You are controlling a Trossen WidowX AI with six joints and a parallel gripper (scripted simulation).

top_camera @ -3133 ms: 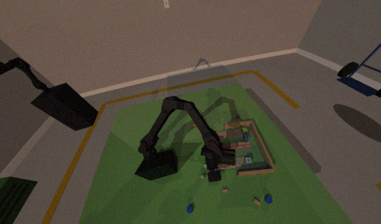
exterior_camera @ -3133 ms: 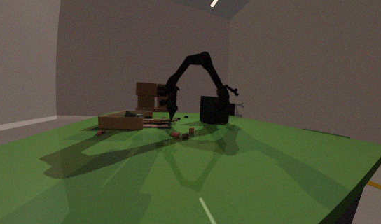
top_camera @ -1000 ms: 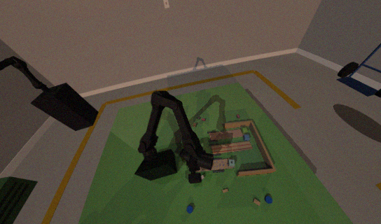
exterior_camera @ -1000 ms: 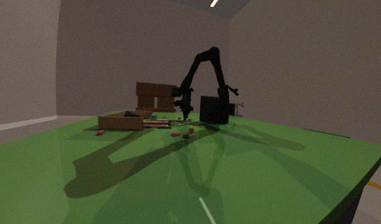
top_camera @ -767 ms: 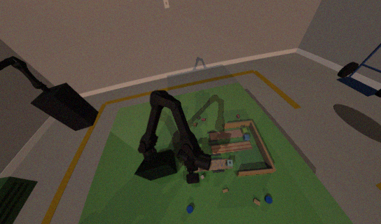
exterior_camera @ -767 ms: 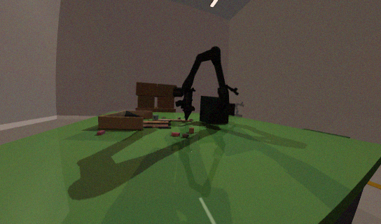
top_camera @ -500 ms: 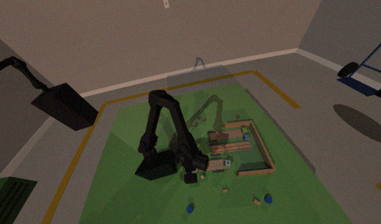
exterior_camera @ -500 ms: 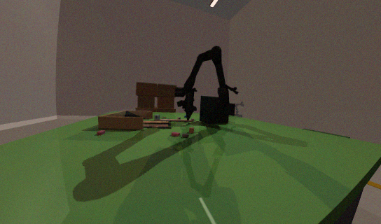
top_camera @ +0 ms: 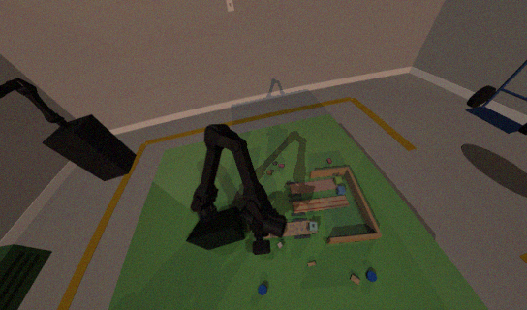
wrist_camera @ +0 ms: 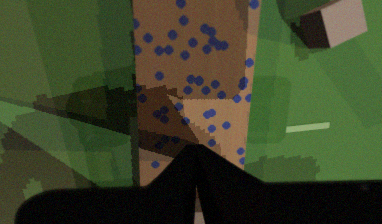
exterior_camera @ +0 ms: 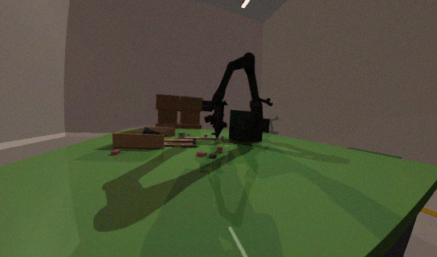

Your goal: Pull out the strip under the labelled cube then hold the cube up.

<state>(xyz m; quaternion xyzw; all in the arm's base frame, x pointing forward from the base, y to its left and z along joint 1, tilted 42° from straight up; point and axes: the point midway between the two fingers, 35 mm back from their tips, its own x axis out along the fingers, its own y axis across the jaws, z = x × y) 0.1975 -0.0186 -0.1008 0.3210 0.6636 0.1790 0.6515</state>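
A tan strip with blue dots [top_camera: 297,228] [wrist_camera: 192,60] lies on the green mat, running from my fingers toward the wooden frame [top_camera: 363,200]. The labelled cube [top_camera: 313,226] [exterior_camera: 181,135], pale grey-teal, sits on the strip's far end. My gripper [top_camera: 268,238] [exterior_camera: 218,134] [wrist_camera: 194,152] is low at the mat, its fingers closed on the strip's near end. Two other strips [top_camera: 320,203] [top_camera: 312,186] lie inside the frame.
A small tan cube [wrist_camera: 334,22] [top_camera: 280,245] lies just right of the gripper. A blue cube [top_camera: 341,189] sits on the far strip. Two blue cylinders [top_camera: 263,289] [top_camera: 371,276] and small tan blocks [top_camera: 311,263] stand in front. The arm's black base [top_camera: 216,232] is to the left.
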